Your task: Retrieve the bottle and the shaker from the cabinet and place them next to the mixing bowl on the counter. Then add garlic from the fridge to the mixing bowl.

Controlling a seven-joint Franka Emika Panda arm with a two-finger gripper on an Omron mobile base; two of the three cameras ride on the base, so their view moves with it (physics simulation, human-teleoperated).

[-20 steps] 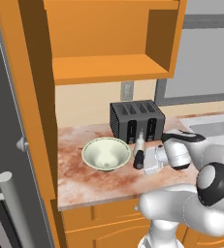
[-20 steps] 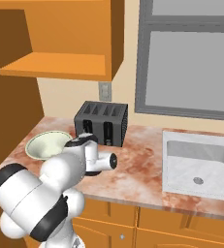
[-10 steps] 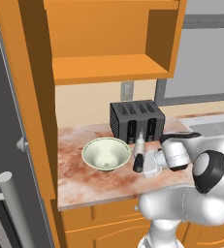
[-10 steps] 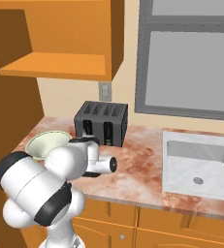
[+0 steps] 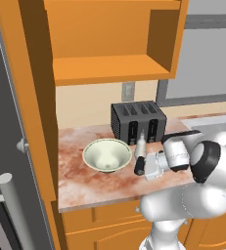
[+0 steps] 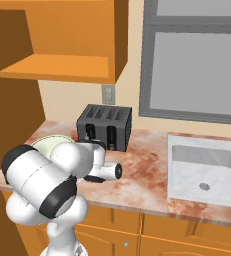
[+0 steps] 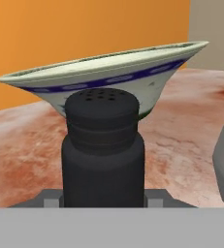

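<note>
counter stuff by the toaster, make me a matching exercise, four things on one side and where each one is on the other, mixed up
Things:
1. shaker
2. mixing bowl
3. toaster
4. bottle

Places:
a. against the back wall under the outlet
b. standing upright just in front of the toaster
c. between the fingers of the gripper
d. on the counter, left of the shaker

Pairs: 1-c, 2-d, 3-a, 4-b
</note>
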